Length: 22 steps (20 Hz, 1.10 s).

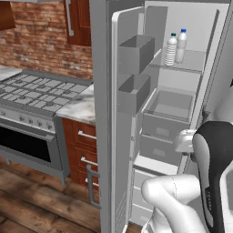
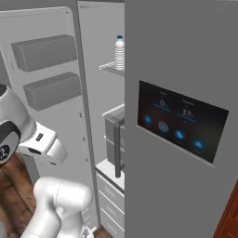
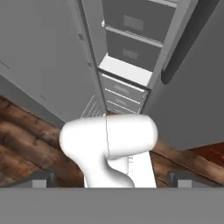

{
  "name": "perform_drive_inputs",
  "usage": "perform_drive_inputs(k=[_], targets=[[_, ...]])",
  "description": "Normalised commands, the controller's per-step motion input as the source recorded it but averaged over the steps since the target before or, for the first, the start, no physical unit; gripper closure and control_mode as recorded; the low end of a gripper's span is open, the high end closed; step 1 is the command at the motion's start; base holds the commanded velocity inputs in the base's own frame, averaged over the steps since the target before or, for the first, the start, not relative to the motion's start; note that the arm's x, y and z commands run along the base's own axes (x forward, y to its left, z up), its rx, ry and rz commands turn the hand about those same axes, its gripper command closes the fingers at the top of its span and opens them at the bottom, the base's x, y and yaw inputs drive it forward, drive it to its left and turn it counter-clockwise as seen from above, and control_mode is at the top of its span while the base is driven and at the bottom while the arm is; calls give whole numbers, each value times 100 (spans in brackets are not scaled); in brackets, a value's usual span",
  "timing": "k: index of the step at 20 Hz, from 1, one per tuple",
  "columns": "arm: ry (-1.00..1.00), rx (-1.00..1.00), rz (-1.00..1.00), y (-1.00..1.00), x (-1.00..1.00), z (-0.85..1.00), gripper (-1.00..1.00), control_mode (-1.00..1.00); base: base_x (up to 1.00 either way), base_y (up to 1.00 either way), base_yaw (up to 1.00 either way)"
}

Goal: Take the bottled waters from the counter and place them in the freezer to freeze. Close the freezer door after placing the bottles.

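Both bottled waters upright, side by side on the freezer upper shelf, perhaps touching. Freezer door swung wide open at left. Gripper spread fully open, empty, pointed down at the lower drawers and wooden floor.

Dark rectangular touch panel on grey metallic fridge front shows pale blue digits: "0" at left, "37" at right. Round blue icons below unreadable. Bottle labels too small.

Grey gas stove before brick wall, wooden floor.
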Motion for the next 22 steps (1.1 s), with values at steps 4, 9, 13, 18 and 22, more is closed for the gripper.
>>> perform_drive_inputs(k=[4, 9, 13, 18, 22], targets=[[2, -3, 15, 0, 0, -83, -100, -100, 0, 0, 0], [1, 0, 14, 5, 4, -36, -100, -100, 0, 0, 0], [7, 0, 8, 29, 0, -1, -100, -100, 0, 0, 0], [0, -1, 0, 7, 2, -16, -100, -100, 0, 0, 0], [0, 0, 0, -1, 2, -4, -100, -100, 0, 0, 0]])
